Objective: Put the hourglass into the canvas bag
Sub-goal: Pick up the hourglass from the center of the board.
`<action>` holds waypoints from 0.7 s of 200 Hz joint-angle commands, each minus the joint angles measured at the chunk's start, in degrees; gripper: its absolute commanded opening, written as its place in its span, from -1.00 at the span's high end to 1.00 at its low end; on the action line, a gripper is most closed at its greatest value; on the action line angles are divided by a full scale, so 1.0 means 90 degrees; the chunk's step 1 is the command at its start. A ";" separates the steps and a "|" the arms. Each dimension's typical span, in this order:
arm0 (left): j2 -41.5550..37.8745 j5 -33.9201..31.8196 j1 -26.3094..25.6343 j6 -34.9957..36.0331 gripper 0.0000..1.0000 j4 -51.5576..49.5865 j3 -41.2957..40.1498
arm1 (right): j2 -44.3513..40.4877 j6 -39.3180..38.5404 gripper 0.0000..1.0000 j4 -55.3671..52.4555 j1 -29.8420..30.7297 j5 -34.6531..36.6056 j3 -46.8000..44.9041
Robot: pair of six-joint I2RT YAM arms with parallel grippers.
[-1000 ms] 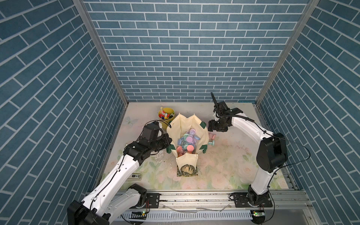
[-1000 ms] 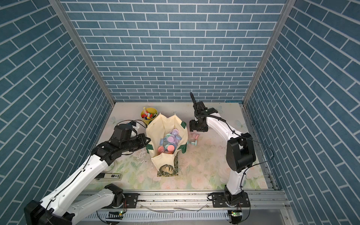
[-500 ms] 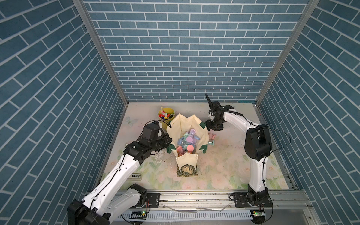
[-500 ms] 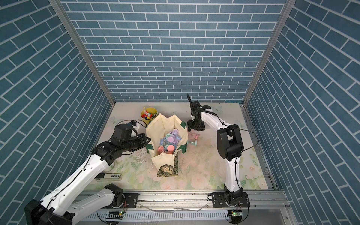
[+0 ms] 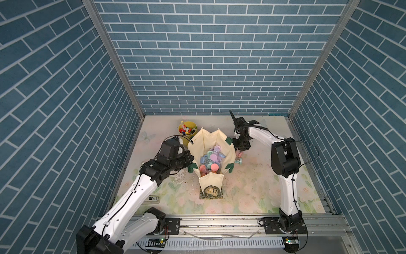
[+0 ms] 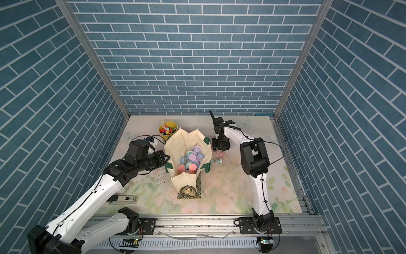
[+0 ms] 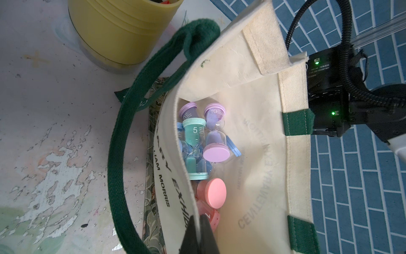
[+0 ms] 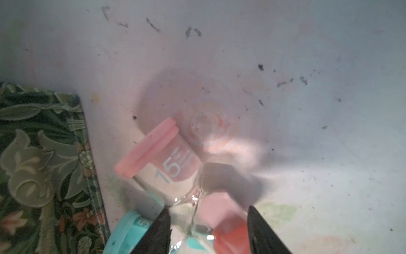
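Observation:
The cream canvas bag (image 5: 211, 140) with green straps stands mid-mat, its mouth held wide and several coloured hourglasses (image 5: 212, 157) lying inside. My left gripper (image 7: 198, 228) is shut on the bag's near rim (image 7: 182, 176). A pink hourglass (image 8: 167, 162) marked 15 lies on the mat just right of the bag, with a teal hourglass (image 8: 129, 233) beside it. My right gripper (image 8: 207, 228) hangs low over the pink one. Its fingers stand apart on either side of the sand-filled bulb, the gripper still open. In both top views the wrist (image 5: 241, 144) hides those jaws.
A yellow cup of markers (image 5: 187, 132) stands behind the bag on its left. A small white device (image 5: 151, 199) lies by the left arm near the mat's front. Blue brick walls enclose three sides, and a metal rail (image 5: 219, 222) runs along the front.
The right arm's elbow has swung in from the right and folded upright. Its gripper has moved left and down beside the bag to over the pink hourglass. The left arm and bag have not moved.

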 commanded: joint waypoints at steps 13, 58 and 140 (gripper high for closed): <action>-0.0037 -0.0113 -0.0028 0.0073 1.00 0.0188 0.0040 | 0.0207 0.0174 0.03 -0.0138 -0.0002 0.0190 -0.0017; -0.0036 -0.0127 -0.0033 0.0074 1.00 0.0167 0.0036 | 0.0050 0.0408 0.28 0.0053 -0.0012 0.0563 -0.0433; 0.0001 -0.0084 -0.0031 0.0070 1.00 0.0196 0.0036 | -0.1078 0.1311 0.43 0.0619 -0.0119 0.1121 -0.2055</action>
